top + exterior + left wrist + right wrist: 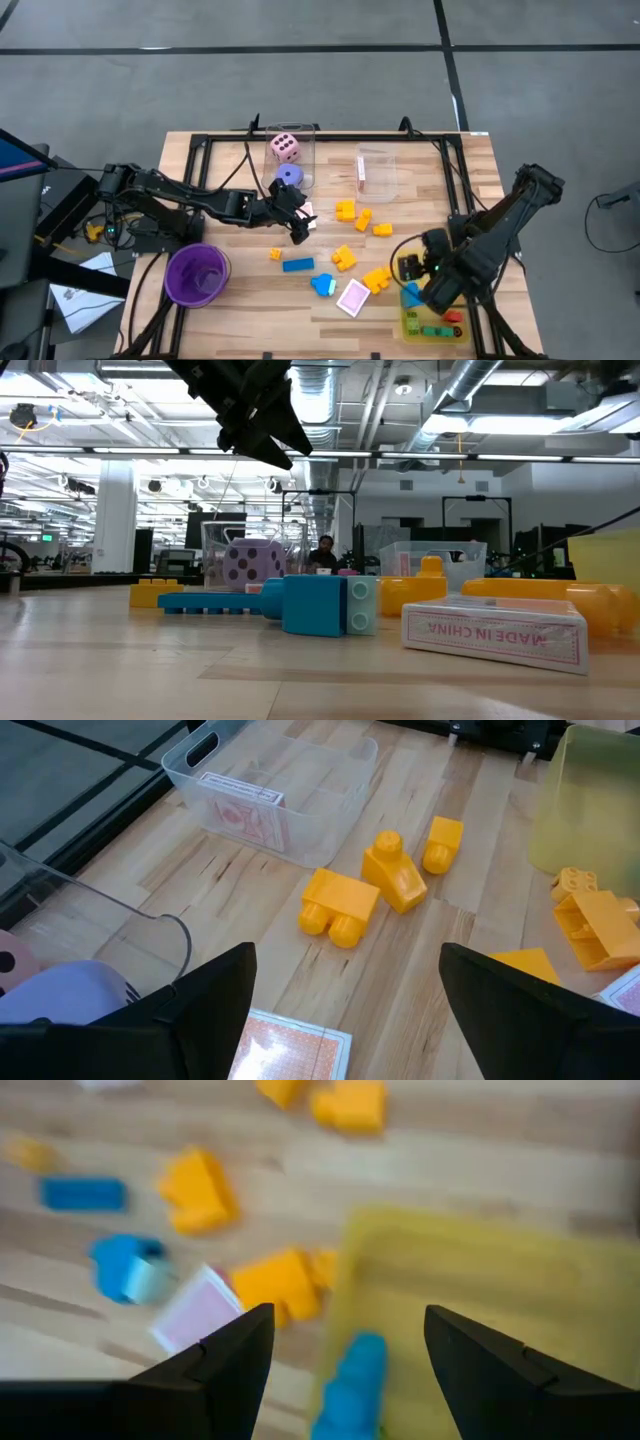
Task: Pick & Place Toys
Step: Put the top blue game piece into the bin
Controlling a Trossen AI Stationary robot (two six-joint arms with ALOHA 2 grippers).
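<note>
While both arms hung over the table, here's what showed:
left gripper: fingers spread, empty, over a card cut off by the frame
right gripper: fingers apart, empty, above yellow tray
toys: yellow blocks mid-table, blue piece blurry in tray

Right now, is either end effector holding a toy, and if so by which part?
Nothing is held. The left end effector hangs open over the table, and the right end effector is open above the yellow tray, its fingers empty.
</note>
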